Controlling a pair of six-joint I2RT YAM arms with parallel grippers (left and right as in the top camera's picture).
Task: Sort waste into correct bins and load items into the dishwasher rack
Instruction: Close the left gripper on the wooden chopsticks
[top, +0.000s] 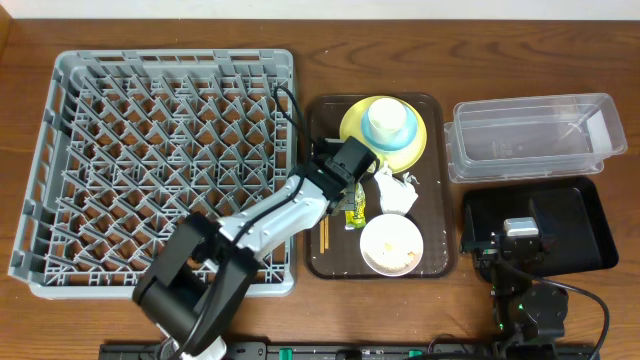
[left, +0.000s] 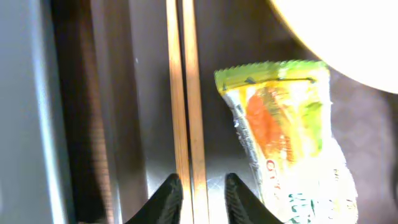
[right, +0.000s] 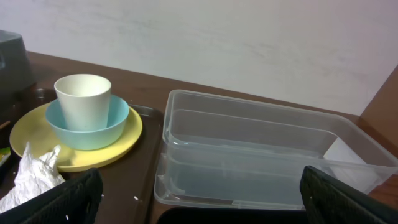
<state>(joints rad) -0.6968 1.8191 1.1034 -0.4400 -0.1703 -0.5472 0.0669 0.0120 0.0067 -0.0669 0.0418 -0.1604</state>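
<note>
**Lettering.** The wrapper (left: 280, 130), green at its crimped top and orange at the middle, carries red print along one edge. In the left wrist view it is too blurred to read. A white patch at the tub's (right: 267, 155) right end may be a label, but no writing can be made out on it.

**Arms.** The left arm (top: 270, 215) reaches from the table's near edge, crosses the rack's (top: 150, 160) near right corner and ends over the left side of the brown tray (top: 437, 240). The left gripper (left: 202, 198) points down, its dark fingers (left: 169, 198) parted, one on each side of the chopsticks (left: 186, 106) and not closed on them. The right gripper (top: 518, 235) hovers high over the far left part of the black tray (top: 585, 225), facing the tub. Its fingers are spread wide and hold nothing.

**Surroundings.** The chopsticks lie side by side on the brown tray, near its left rim and parallel to it, with the wrapper just beside them. The white bowl (top: 390, 243) sits at the tray's near end, close to the wrapper. The tissue (top: 395, 190) lies between the white bowl and the plate (right: 37, 140). On the plate stands the blue bowl (right: 115, 127), with the cup (right: 84, 99) upright inside it. The tub lies to the right of the brown tray, beyond the black tray.
</note>
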